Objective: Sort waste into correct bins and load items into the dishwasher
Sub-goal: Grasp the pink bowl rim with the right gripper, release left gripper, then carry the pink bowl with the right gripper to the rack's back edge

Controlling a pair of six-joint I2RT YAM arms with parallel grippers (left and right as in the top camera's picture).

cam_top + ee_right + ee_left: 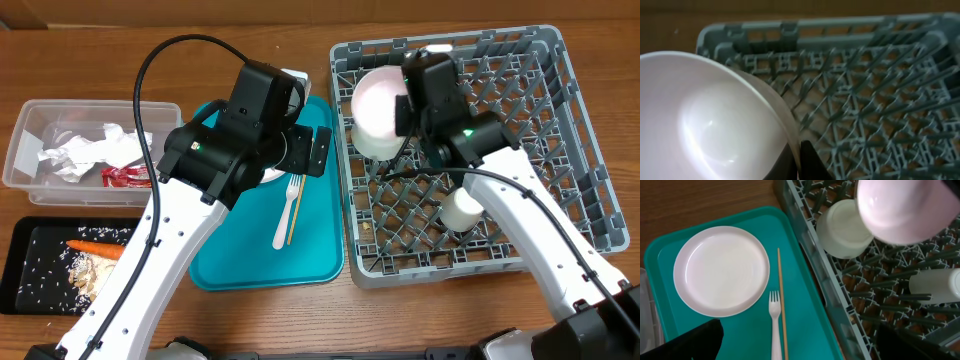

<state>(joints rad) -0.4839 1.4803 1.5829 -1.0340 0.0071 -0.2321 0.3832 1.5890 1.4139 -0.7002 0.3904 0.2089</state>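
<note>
The right tool pinched a pinkish bowl by its rim over the dish rack. The left tool gaped above the fork and chopstick, parallel along the teal tray on the wooden tabletop.

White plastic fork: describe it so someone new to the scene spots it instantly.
Find the teal rectangular serving tray beside the large grey plastic dish rack. Near the tray's rack-side edge lies the white plastic fork, alongside a thin wooden chopstick. It is the only pronged white piece; its neighbour is a plain brown stick.
</note>
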